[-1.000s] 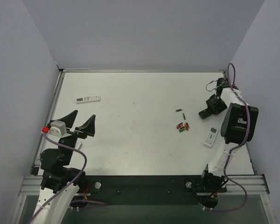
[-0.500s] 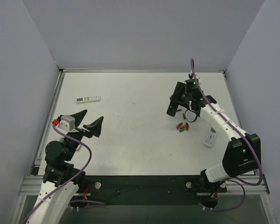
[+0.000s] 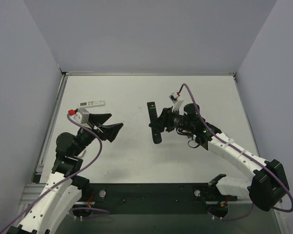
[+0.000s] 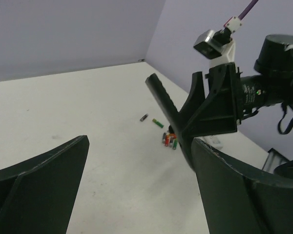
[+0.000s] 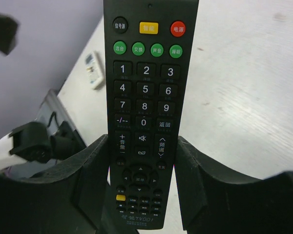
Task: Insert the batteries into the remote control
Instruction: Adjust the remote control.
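Presently, right gripper (image 5: pixel 142 142): jaws clamped on the long edges of the long slim black rectangular remote control (image 5: pixel 145 87).
Remote control: centre of top view, tilted over white tabletop (image 3: pixel 136 156).
Left gripper (image 4: pixel 139 146): jaws wide apart, empty, left of centre.
Tiny red, green and dark cylindrical batteries (image 4: pixel 169 140): clustered on tabletop, middle of left wrist view.

Worktop (image 3: pixel 136 92): white, matte.
White remote (image 3: pixel 92 103): lying flat, far left.
Batteries (image 4: pixel 169 140): small cluster, two lying apart nearby.

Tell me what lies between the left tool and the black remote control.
Nothing: bare table separates left tool from remote control, shown in the top view.
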